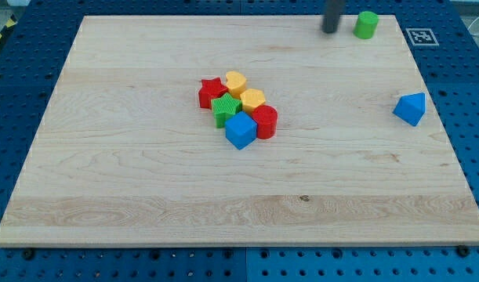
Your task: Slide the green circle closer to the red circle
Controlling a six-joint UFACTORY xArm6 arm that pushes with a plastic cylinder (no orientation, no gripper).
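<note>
The green circle (pixel 366 24) stands near the view's top right corner of the wooden board. The red circle (pixel 265 121) sits in a tight cluster near the board's middle, touching a blue cube (pixel 241 131). My tip (pixel 330 30) is down on the board just left of the green circle, a small gap apart. The rod runs up out of the view's top edge.
The cluster also holds a red star (pixel 212 92), a green star (pixel 224 109), a yellow heart and a yellow hexagon. A blue triangular block (pixel 411 107) lies alone at the view's right. A tag marker (pixel 420 36) sits at the top right corner.
</note>
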